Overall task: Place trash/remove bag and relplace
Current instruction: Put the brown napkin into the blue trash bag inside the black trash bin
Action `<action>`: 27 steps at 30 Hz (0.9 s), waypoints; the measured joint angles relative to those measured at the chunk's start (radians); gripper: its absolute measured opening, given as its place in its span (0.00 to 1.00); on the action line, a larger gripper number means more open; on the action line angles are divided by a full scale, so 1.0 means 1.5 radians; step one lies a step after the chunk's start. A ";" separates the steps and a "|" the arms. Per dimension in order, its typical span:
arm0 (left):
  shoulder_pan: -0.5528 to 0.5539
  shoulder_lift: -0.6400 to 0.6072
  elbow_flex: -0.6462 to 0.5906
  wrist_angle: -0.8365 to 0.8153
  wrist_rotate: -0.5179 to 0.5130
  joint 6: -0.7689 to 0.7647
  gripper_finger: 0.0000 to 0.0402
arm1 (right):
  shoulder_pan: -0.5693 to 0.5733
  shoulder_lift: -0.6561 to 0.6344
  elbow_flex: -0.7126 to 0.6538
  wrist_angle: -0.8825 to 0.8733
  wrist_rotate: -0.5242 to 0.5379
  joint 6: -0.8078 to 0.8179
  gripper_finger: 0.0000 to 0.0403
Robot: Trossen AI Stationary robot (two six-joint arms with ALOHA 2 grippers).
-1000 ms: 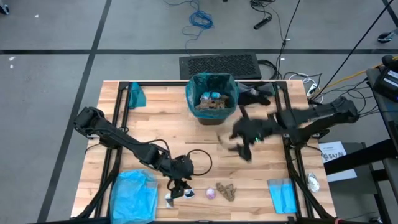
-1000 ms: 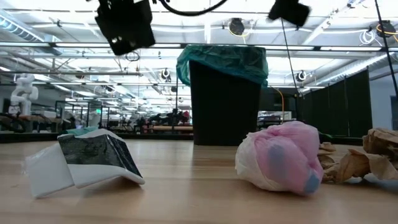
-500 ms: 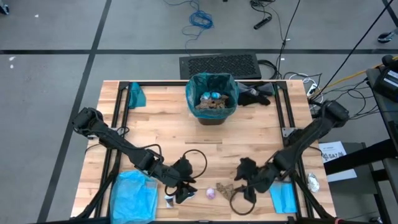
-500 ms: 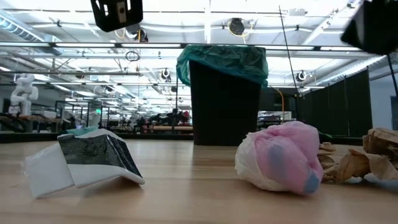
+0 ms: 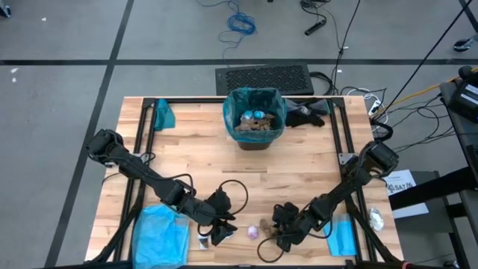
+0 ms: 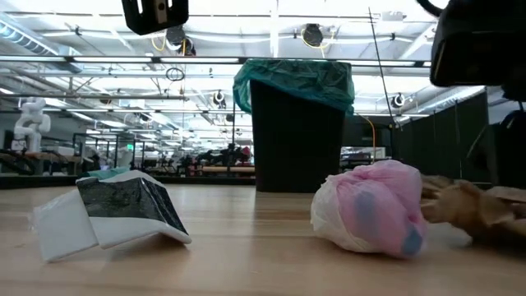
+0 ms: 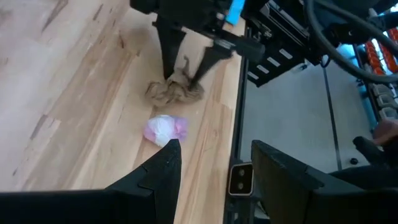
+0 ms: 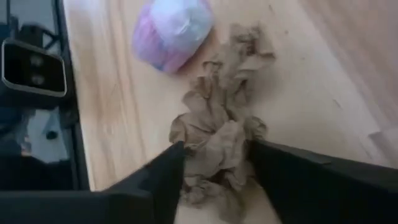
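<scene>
A crumpled brown paper scrap point(image 8: 217, 137) lies near the table's front edge, with my right gripper point(image 5: 282, 233) down over it and its fingers closed in on both sides. A pink-and-white wad point(image 5: 254, 232) lies just left of it. My left gripper point(image 7: 214, 149) hovers open above a white and black wrapper point(image 6: 107, 214), touching nothing. The black bin point(image 5: 255, 119) stands at the far middle, lined with the teal bag point(image 6: 292, 82) and holding trash. My right gripper has the brown scrap's middle point(image 8: 214, 146) between its two fingers point(image 7: 165, 56), which touch it on both sides. They slant down at it from above and from the table's right. The scrap still rests on the table point(image 7: 177, 90).
A pale blue plastic bag point(image 5: 160, 235) lies at the front left and a blue sheet point(image 5: 342, 237) at the front right. A teal scrap point(image 5: 164, 116) sits far left, a black object point(image 5: 306, 113) beside the bin. A cable loop point(image 5: 235, 196) hangs from my left arm.
My right gripper has swung down from mid-table toward the near edge and landed on the brown scrap, whose lumps now look flatter and shifted in the low view. My left gripper has risen a little and turned.
</scene>
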 joint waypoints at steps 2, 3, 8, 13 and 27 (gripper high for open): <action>-0.003 0.000 0.000 -0.002 0.000 0.000 0.47 | -0.007 -0.018 0.005 -0.021 0.006 -0.019 0.23; -0.004 0.000 0.000 -0.003 0.000 0.000 0.47 | -0.015 -0.033 0.009 -0.028 0.006 -0.040 0.13; -0.006 0.000 0.000 -0.028 -0.010 0.001 0.47 | -0.075 -0.159 0.090 -0.151 0.040 -0.142 0.02; -0.008 0.000 0.001 -0.077 -0.012 0.000 0.47 | -0.186 -0.269 0.251 -0.360 0.100 -0.344 0.00; -0.056 0.000 0.001 -0.098 -0.057 -0.029 0.47 | -0.691 -0.251 0.410 -0.490 -0.124 -0.674 0.03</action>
